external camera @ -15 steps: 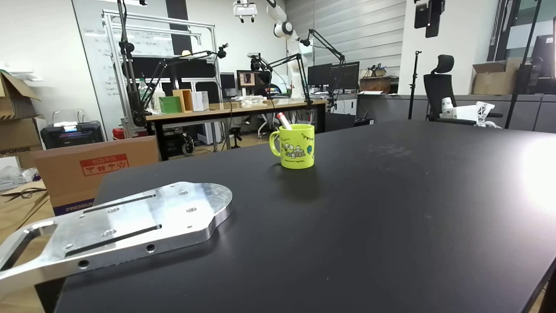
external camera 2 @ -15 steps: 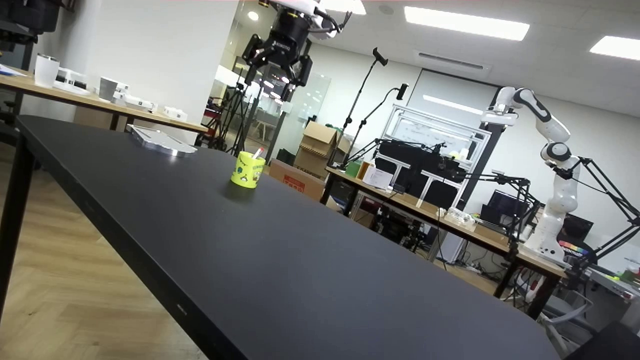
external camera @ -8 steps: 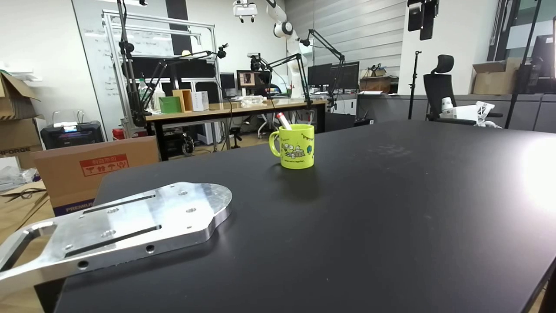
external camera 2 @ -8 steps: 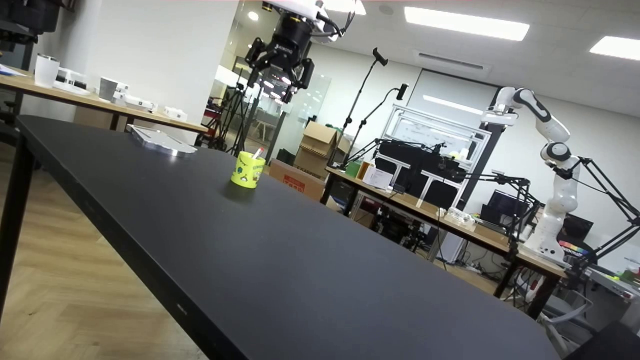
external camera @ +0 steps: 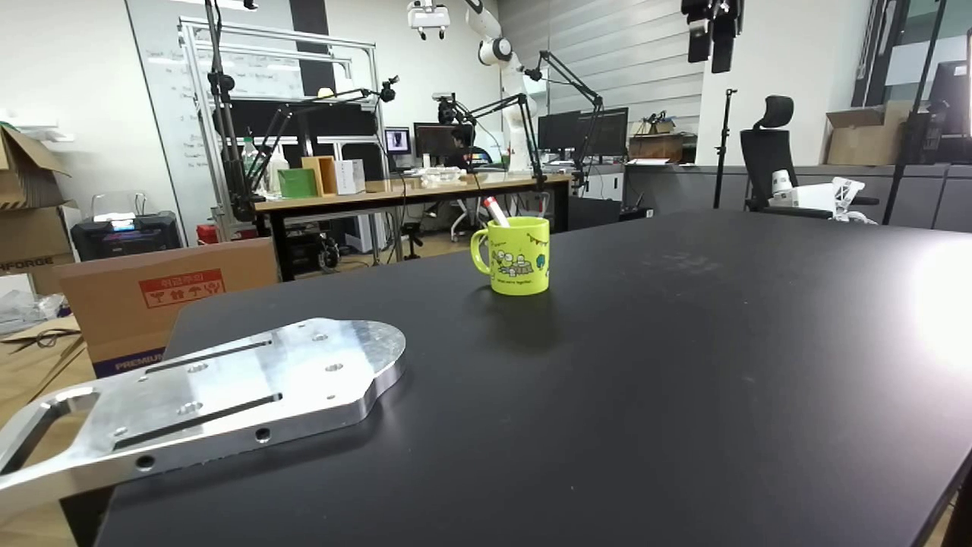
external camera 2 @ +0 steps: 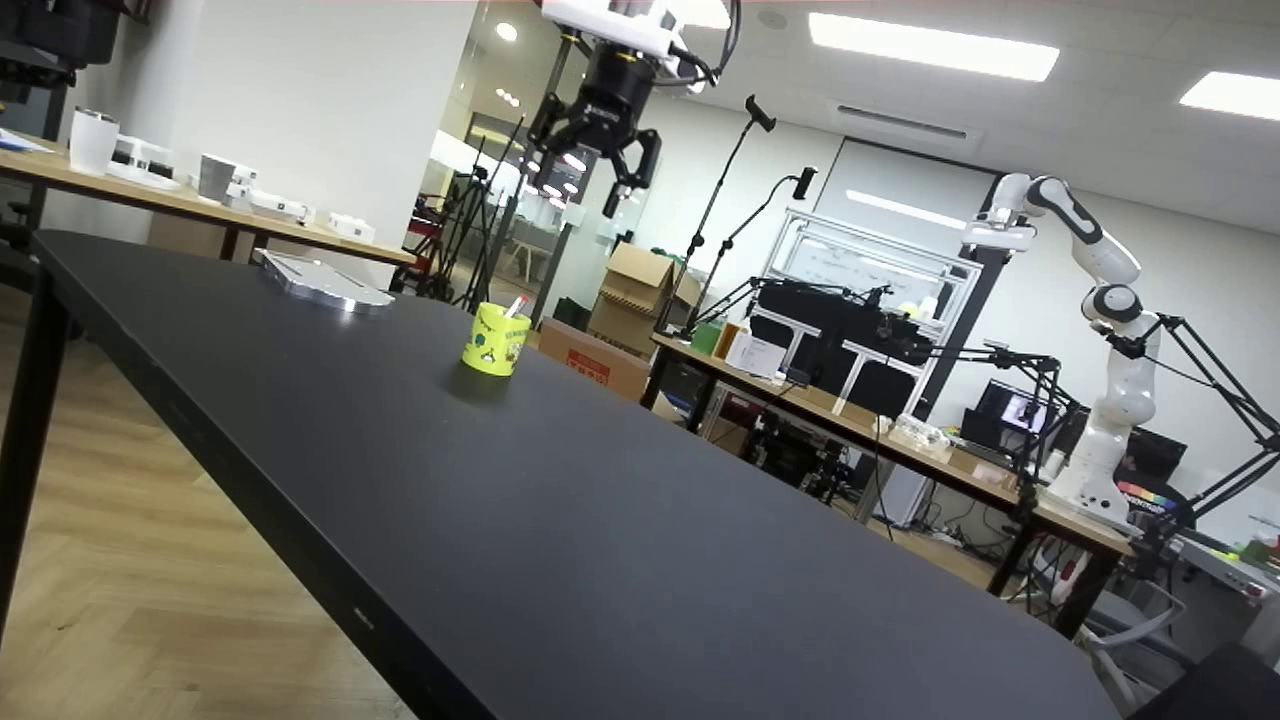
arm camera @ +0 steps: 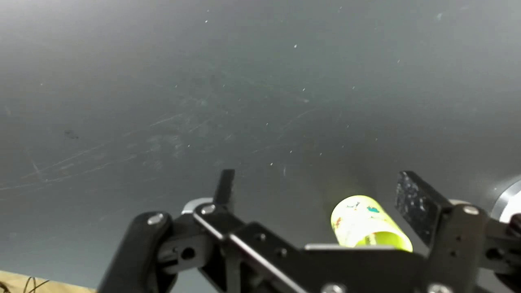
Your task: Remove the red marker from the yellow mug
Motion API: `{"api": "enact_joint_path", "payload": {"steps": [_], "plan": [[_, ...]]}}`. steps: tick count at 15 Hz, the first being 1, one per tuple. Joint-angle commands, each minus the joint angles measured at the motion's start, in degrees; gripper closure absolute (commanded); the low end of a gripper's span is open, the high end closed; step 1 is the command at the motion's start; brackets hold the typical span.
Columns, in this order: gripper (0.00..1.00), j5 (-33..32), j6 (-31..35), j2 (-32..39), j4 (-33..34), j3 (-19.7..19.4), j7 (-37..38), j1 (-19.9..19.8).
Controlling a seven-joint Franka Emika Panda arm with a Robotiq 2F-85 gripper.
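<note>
Behind a black tabletop (external camera: pixel 645 395), a cluttered workroom shows in both exterior views: a wood-topped workbench (external camera: pixel 383 191), a white robot arm (external camera 2: pixel 1130 395) at one end of it, and a printed cardboard box (external camera: pixel 175 300) beside the tabletop's edge. Toward one end of the tabletop lies a machined metal plate (external camera: pixel 266 372) with slots, round holes and a loop-shaped end that juts past the edge. Well apart from it stands the yellow-green mug (external camera: pixel 520 262), upright, little cartoon figures printed on its side. The red marker (external camera: pixel 497 211) is in the mug, tilted, its red tip and some of its white barrel rising above the rim and leaning toward the handle. The gripper (arm camera: pixel 317 183) hangs high above the tabletop, well apart from mug and marker. In the wrist view its two fingers (arm camera: pixel 419 203) are spread wide, with nothing held. The mug appears below them and between them there, nearer the finger on the right of that view, its mouth partly hidden by the gripper's body.
</note>
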Motion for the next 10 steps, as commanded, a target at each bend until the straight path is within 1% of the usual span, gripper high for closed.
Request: {"api": "enact_joint_path", "payload": {"steps": [1, 3, 6, 10], "plan": [[0.0, -1.65, -2.76, 10.44, 14.36, -0.36, 0.69, -0.84], [0.0, -1.97, -4.13, 15.24, 20.35, 0.09, 0.63, -0.68], [0.0, -2.0, -6.92, 22.33, 28.93, 1.39, -0.26, 0.57], [0.0, -2.19, -11.79, 31.13, 39.89, 3.5, -1.85, 3.44]]}}
